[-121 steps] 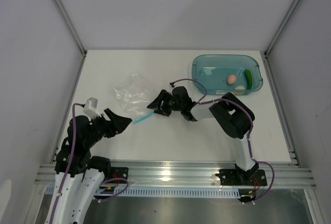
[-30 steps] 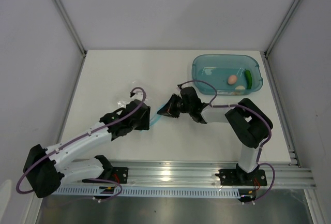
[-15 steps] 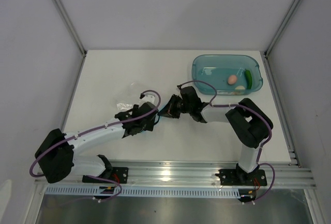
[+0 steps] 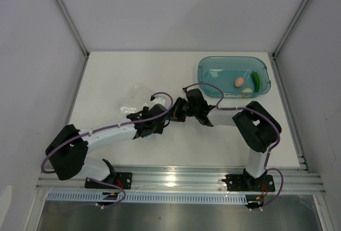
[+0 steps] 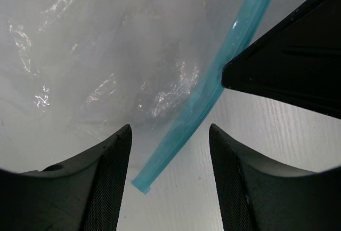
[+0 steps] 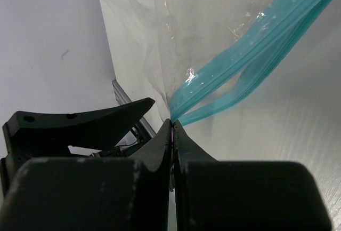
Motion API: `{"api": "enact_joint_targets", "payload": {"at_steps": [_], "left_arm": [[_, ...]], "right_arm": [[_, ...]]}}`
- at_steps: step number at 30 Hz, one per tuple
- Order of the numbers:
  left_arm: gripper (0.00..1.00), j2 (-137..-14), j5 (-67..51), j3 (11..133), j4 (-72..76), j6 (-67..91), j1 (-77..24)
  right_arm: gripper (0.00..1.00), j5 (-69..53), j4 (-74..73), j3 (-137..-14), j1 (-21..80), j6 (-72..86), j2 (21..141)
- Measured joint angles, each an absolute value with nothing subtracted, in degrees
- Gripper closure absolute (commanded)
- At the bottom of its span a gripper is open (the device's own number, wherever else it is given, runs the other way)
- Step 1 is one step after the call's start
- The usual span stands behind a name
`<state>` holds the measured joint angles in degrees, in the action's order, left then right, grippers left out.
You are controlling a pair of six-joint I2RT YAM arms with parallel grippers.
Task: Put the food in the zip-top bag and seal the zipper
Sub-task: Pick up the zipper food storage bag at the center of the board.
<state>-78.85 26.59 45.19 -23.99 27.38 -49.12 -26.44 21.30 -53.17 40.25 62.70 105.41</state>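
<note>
We see the clear, crinkly thin plastic zip-top bag (image 4: 134,96) lying crumpled left of the middle of the white desk (image 4: 133,65). Its narrow teal press-strip zipper (image 5: 213,84) runs along the mouth edge, and towards one end its two tracks part. The peach-pink egg-shaped piece (image 4: 239,82), the smaller cream-white round piece (image 4: 248,90) and the slim dark green cucumber-like piece (image 4: 256,80) lie close together near the far right corner, well apart from the bag.

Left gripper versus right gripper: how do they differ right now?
The right gripper is shut, pinching the bag at its blue zipper; the left gripper is open, gripping nothing. The right sits at one end of the zipper; the left straddles the other, loose end. Both are at the bag's mouth.
</note>
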Motion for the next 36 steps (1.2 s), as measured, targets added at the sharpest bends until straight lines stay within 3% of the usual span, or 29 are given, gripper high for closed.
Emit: {"api": "enact_joint_targets", "payload": {"at_steps": [7, 10, 16, 22, 24, 26, 31, 32, 34, 35, 36], "left_arm": [[0.41, -81.8, 26.9, 45.2, -23.4, 27.6, -49.1], [0.63, -82.1, 26.9, 45.3, -23.1, 27.9, -49.0], [0.98, -82.5, 25.4, 46.3, -22.7, 28.1, -47.1], [0.99, -82.6, 20.8, 48.3, -23.3, 27.9, -44.7], [1.00, -82.6, 18.9, 49.7, -24.0, 27.9, -43.9], [0.99, -82.6, 17.6, 51.1, -24.8, 27.9, -43.2], [0.99, -82.6, 12.6, 54.2, -26.4, 28.4, -39.5], [0.99, -82.8, 11.4, 54.8, -27.0, 28.6, -38.7], [1.00, -83.5, 9.4, 56.4, -28.2, 29.0, -37.5], [1.00, -84.2, 8.4, 57.6, -29.3, 29.2, -37.2], [1.00, -84.8, 7.5, 58.8, -30.2, 29.5, -37.0]], "right_arm": [[1.00, -26.5, 21.2, -53.2, 40.2, 62.7, 104.9], [1.00, -26.5, 21.1, -53.2, 40.2, 62.7, 104.4], [1.00, -26.3, 19.5, -53.2, 40.0, 61.6, 103.9], [1.00, -24.9, 12.7, -55.0, 39.8, 57.7, 102.3], [0.91, -23.3, 8.6, -56.6, 39.8, 55.1, 101.4], [0.69, -21.5, 4.0, -58.2, 39.8, 52.4, 100.2], [0.40, -17.0, -10.0, -63.2, 38.8, 45.4, 96.6], [0.30, -16.3, -13.0, -64.6, 38.3, 44.2, 96.1], [0.25, -15.2, -17.8, -67.4, 37.5, 42.3, 95.5], [0.16, -14.5, -20.3, -68.8, 37.1, 41.3, 95.1], [0.14, -13.5, -23.8, -70.7, 36.8, 40.3, 94.6]]}}
